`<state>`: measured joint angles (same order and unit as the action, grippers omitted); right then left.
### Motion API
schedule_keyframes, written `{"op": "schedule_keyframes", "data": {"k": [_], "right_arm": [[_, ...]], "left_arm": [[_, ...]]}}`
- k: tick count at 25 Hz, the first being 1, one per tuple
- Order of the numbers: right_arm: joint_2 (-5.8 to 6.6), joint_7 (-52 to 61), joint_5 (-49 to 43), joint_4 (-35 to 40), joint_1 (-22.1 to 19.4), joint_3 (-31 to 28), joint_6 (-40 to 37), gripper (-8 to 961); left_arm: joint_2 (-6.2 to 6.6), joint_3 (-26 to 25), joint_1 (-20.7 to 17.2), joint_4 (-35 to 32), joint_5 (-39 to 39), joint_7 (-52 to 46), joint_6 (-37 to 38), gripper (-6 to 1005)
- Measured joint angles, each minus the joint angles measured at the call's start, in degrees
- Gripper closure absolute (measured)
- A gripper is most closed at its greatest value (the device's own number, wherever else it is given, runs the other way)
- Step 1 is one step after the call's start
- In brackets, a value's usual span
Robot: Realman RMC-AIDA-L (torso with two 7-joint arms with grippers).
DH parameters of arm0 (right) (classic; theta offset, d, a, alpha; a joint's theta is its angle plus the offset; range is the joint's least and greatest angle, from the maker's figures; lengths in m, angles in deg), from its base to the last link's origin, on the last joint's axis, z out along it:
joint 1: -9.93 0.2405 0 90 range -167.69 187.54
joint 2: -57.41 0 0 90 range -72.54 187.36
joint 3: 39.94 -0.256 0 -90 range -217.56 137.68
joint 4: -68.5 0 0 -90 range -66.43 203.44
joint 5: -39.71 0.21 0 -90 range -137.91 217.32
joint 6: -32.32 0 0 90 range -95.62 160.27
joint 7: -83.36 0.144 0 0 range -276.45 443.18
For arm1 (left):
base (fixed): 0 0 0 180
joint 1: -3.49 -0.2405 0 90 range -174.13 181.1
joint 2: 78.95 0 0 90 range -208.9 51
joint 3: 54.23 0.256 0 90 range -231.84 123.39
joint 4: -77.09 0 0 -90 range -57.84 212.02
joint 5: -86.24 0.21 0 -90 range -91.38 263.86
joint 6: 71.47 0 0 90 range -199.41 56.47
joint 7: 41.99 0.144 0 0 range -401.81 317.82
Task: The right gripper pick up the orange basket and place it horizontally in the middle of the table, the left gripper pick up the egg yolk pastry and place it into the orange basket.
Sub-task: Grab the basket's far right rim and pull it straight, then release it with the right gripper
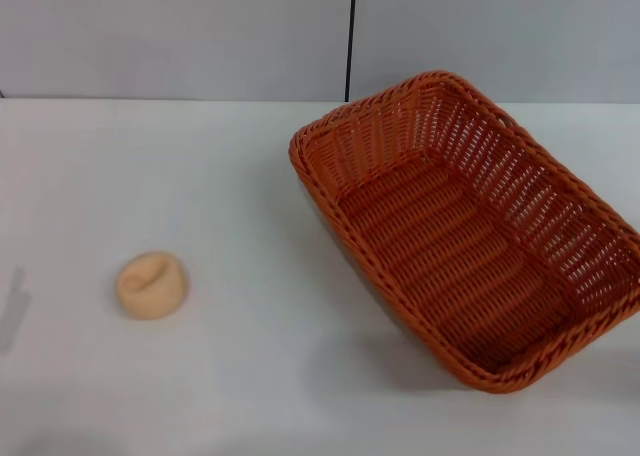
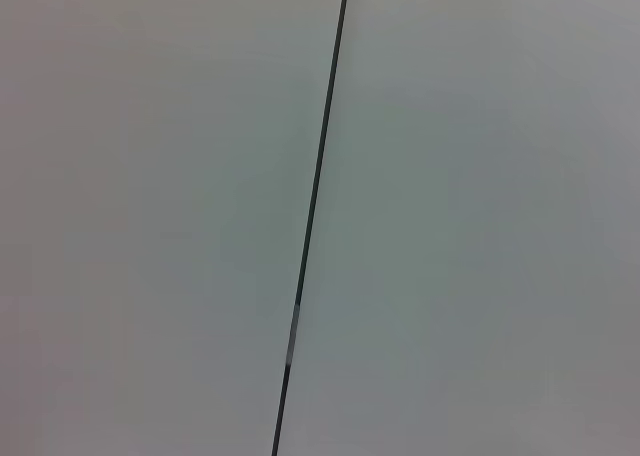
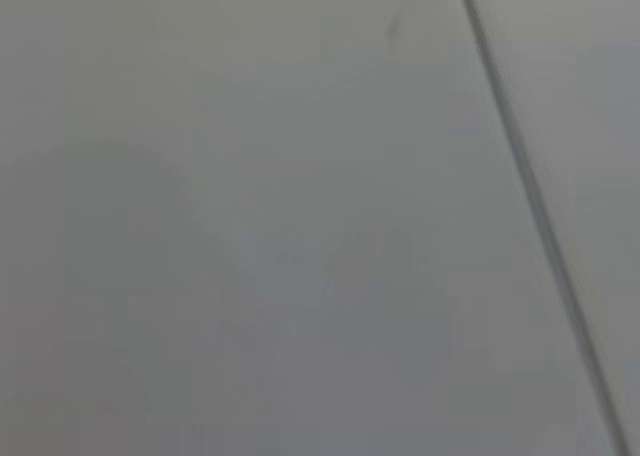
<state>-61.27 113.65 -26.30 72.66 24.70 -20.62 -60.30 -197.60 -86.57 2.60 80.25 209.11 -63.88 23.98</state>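
Neither of our arms shows in the head view, and both wrist views give only a plain grey wall with a dark seam, so we cannot tell whether the jaws of the left gripper or the right gripper are released or clenched.

The basket [image 1: 470, 226] sits on the white surface [image 1: 250, 376] toward our right side. It lies at an angle, one corner toward the far wall and the opposite corner toward the near right edge. It is empty. The pastry [image 1: 152, 285] rests alone on the surface to our left, well apart from the basket, crease side up.

As we judge it, nothing of the task is done yet. The basket is not yet squared up in the middle, and the pastry is not yet in it. What is left is everything: the right arm's lift and horizontal placement of the basket, then the left arm's pick of the pastry and its drop inside.
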Motion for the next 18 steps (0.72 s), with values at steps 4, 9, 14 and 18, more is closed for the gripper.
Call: {"op": "schedule_keyframes", "data": {"k": [4,9,14,18], "right_arm": [[0.11,12.9,-9.3,10.1,-0.4,0.9,3.2,138],[-0.10,32.4,-23.6,26.2,-0.3,0.9,4.2,150],[0.19,60.1,-39.8,47.2,2.1,1.0,2.6,163],[1.82,77.1,-52.3,59.9,5.9,1.6,-1.8,173]], "left_arm": [[0.00,0.0,0.2,0.0,0.0,0.0,0.0,144],[0.00,0.0,0.4,0.0,0.0,0.0,0.0,144],[0.00,0.0,0.3,0.0,0.0,0.0,-0.1,144],[0.00,0.0,0.2,0.2,0.0,0.0,-0.1,144]]}}
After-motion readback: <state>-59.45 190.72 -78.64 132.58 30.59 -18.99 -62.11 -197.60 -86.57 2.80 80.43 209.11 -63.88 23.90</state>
